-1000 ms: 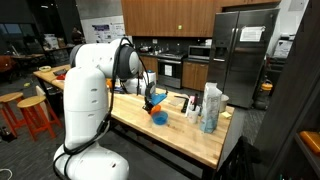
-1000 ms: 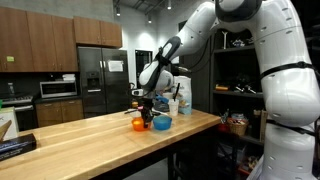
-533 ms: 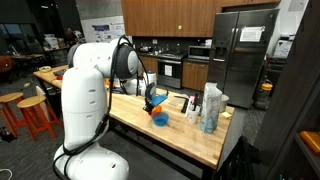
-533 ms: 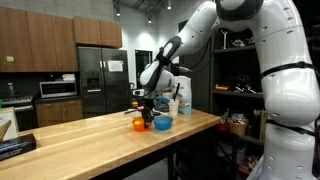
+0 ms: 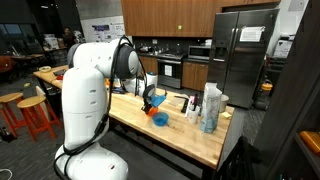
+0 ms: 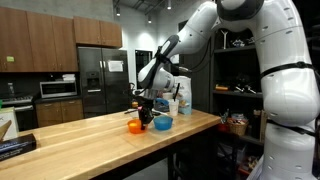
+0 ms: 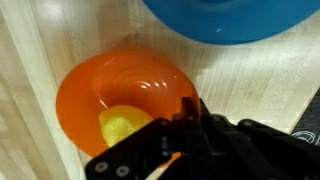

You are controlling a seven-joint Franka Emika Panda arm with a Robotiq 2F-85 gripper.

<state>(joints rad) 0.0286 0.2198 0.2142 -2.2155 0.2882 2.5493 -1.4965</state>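
An orange bowl [image 7: 120, 95] with a yellow object [image 7: 122, 127] inside sits on the wooden counter beside a blue bowl [image 7: 225, 20]. My gripper [image 7: 185, 115] is shut on the orange bowl's rim, one finger inside the bowl. In both exterior views the gripper [image 6: 143, 117] [image 5: 150, 102] hangs low over the counter with the orange bowl [image 6: 133, 126] [image 5: 148, 107] at its tip. The blue bowl [image 6: 163, 123] [image 5: 159, 119] is just beside it.
Several bottles and containers [image 5: 210, 108] [image 6: 178, 100] stand on the counter [image 5: 180, 140] behind the bowls. A dark flat object [image 6: 15, 147] lies at the counter's far end. Orange stools [image 5: 35, 115] and a steel refrigerator [image 5: 243, 60] stand around.
The gripper and the orange bowl have shifted a little away from the blue bowl along the counter. The blue bowl has not moved.
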